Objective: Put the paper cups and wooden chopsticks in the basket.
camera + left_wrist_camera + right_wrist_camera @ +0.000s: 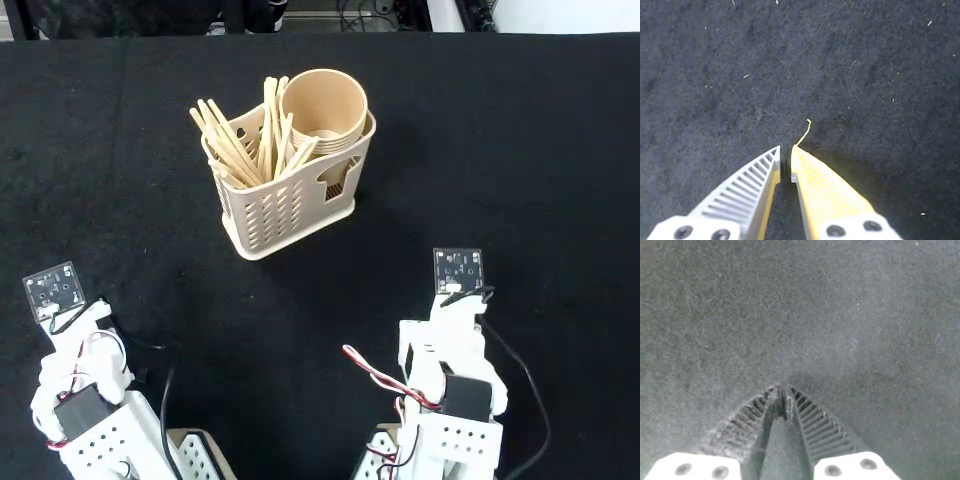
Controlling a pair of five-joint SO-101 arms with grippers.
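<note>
At the near edge of the table [540, 150], the left gripper [786, 150] and right gripper [783, 389] rest with jaws pressed together and empty. They are probably parked, because farther off the basket [285, 215] already holds the paper cups [322, 100] and wooden chopsticks [240, 140] upright.

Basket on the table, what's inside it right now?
The basket holds nested paper cups and, beside them, a bundle of wooden chopsticks. Its walls cover their lower parts, so the cup count and the basket's floor cannot be seen.

Chopsticks [240, 140] and cups [325, 105] stand side by side in the basket [290, 205].
</note>
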